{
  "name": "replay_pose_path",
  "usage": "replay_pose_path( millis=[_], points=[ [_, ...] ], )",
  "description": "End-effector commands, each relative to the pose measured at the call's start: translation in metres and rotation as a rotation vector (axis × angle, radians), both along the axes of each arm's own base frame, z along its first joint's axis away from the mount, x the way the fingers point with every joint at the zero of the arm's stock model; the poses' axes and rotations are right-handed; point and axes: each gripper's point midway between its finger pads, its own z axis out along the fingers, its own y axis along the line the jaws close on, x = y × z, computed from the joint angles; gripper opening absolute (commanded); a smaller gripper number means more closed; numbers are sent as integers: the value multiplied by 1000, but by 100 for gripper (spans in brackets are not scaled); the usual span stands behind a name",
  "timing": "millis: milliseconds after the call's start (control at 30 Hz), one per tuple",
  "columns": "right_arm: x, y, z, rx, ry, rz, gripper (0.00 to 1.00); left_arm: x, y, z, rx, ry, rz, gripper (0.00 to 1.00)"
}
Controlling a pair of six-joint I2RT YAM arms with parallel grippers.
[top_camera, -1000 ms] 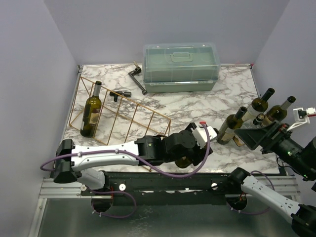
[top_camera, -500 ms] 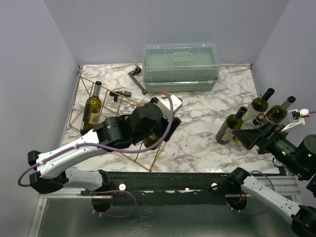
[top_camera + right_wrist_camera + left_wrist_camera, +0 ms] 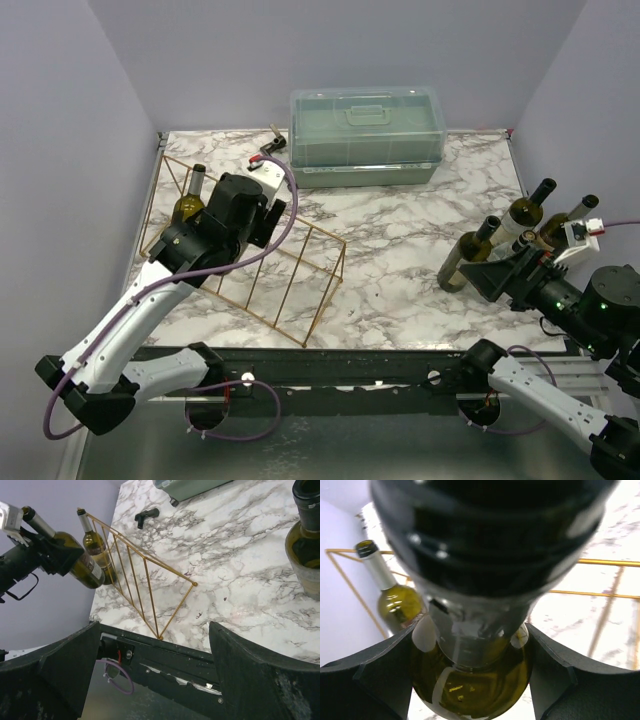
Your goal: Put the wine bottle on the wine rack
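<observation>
Top view: L claw (image 3: 245,205) hangs over the left end of the rack (image 3: 300,262), just beside the racked bottle (image 3: 188,200); the held bottle (image 3: 80,562) is hidden here under the wrist, so can't tell which slot it's lined up w/ or how high it sits. R claw (image 3: 505,278) is near the spare bottles (image 3: 520,215) on the right; gap to them is hard to judge from above. L wrist view: both fingers (image 3: 365,680) clamp the held bottle round its body, its neck toward the lens, blurred and blocking most of the frame; racked bottle to the left, rack bars to the right, the slot below not visible. R wrist view: R claw's fingers are spread wide w/ nothing between; held bottle is tilted, neck up and to the left, over the rack's left end, close to the racked bottle, contact not clear; one spare bottle is cut off at the right edge. Risks, as I judge: lowering blind could knock the racked bottle, or land the glass across a wire so it rolls off; the light frame may slide if pushed; smooth glass may slip in a tilted grip; R claw swinging could topple the spares
</observation>
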Motion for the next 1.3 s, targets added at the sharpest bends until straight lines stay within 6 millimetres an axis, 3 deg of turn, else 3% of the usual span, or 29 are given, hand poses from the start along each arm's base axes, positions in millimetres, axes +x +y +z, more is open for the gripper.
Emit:
replay_pose_path(
  millis=[0, 200, 500, 733, 1267],
  points=[
    [7, 16, -3, 7, 23, 37, 92, 37, 44, 21, 89, -172, 159, 0],
    [17, 30, -8, -13, 45, 66, 92, 66, 73, -5, 71, -162, 250, 0],
    [27, 48, -14, -26, 68, 106, 92, 82, 92, -40, 19, -137, 339, 0],
    [29, 53, -23, -22, 93, 114, 92, 84, 104, -65, 3, -113, 409, 0],
    [31, 59, -31, -25, 91, 138, 92, 80, 102, -99, 29, -37, 390, 0]
  ],
)
